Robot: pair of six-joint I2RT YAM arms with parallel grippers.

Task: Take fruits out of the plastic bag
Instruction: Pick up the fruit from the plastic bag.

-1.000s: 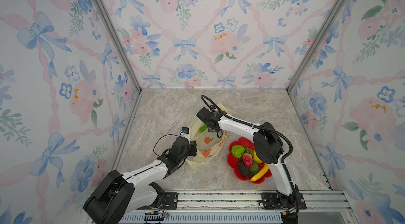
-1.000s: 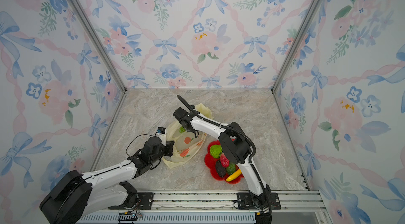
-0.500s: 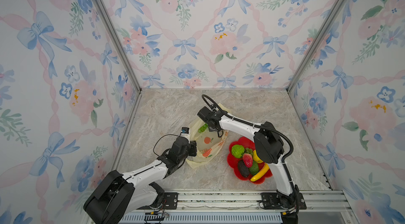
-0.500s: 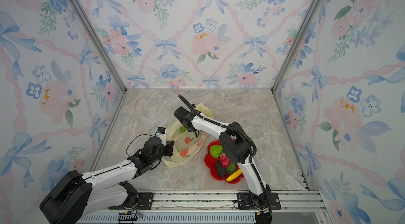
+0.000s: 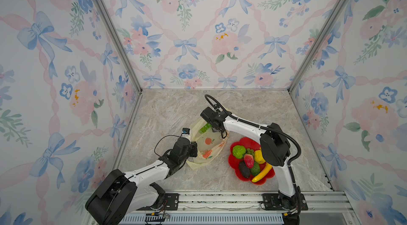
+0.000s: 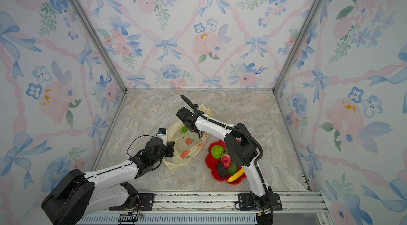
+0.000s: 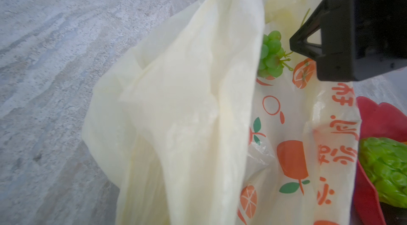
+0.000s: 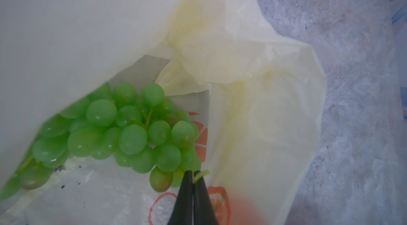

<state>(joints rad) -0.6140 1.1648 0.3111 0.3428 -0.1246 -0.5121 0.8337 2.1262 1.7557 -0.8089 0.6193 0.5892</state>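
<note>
Whereas the right gripper (image 8: pixel 193 179) stood part-spread a second ago, it now pinches the stem of the grapes (image 8: pixel 132 133) inside the bag (image 5: pixel 206 140) | left gripper (image 5: pixel 194 148) unchanged, clamped on bag edge | other fruits (image 5: pixel 248 161) on plate (image 5: pixel 231 165)

Crinkly translucent plastic bag (image 7: pixel 176 102), glossy grapes (image 8: pixel 132 138)

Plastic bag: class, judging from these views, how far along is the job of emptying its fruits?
Done: the banana, strawberry and others lie on the plate. In hand: the right gripper is shut on the stem of the grapes, inside the bag, whose edge the left gripper holds. Left: lifting the grapes out; no other fruit shows in the bag.
</note>
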